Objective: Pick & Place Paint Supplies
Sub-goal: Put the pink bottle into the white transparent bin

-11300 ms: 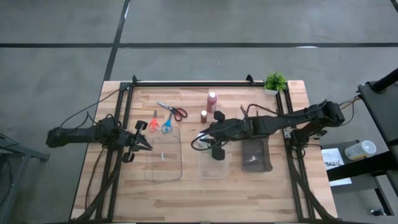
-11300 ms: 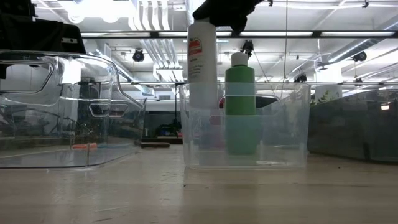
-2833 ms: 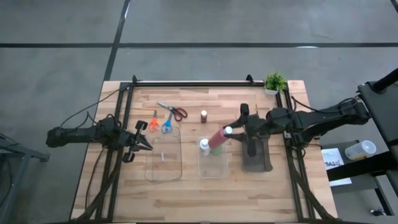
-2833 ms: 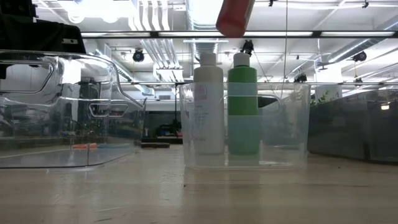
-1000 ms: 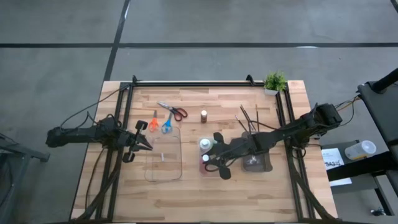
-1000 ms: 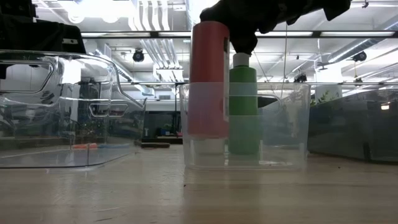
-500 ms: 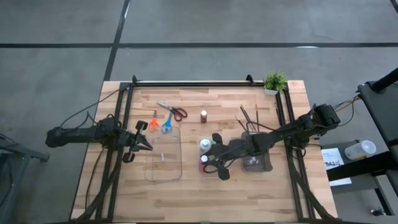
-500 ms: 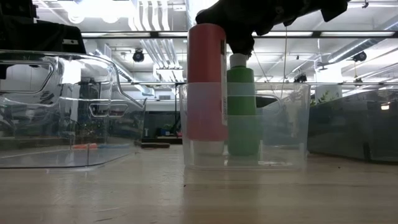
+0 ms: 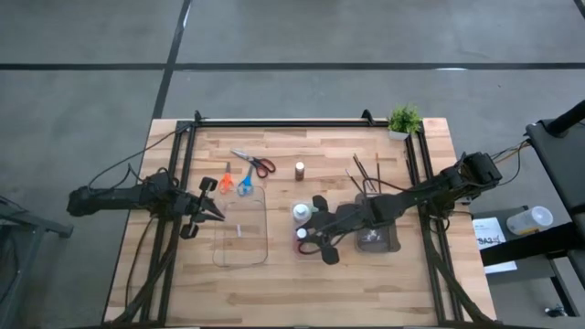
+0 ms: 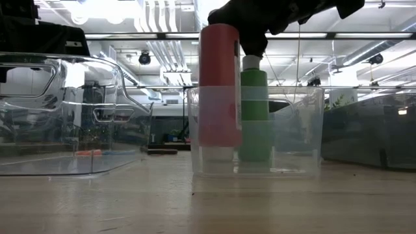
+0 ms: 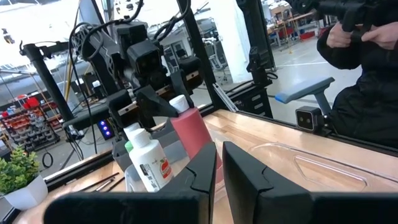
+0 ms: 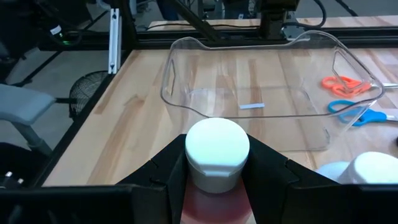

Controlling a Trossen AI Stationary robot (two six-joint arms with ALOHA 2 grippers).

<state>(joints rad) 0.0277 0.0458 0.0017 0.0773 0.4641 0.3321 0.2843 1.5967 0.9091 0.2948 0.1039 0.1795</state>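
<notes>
- The right arm stretches low from the right edge toward the middle of the counter, its pincer (image 9: 313,233) pointing left, fingers (image 12: 267,168) clamped.
- The left arm lies at the left side, its pincer (image 9: 212,209) pressed closed.

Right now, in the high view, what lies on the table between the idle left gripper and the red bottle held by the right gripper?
The high view shows only the shallow clear tray between the left gripper and the red bottle.

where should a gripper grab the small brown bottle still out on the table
Grip the small brown bottle across its body just under the cap, coming straight down from above. It stands upright and alone on the table, with the red scissors lying apart to one side.
</notes>
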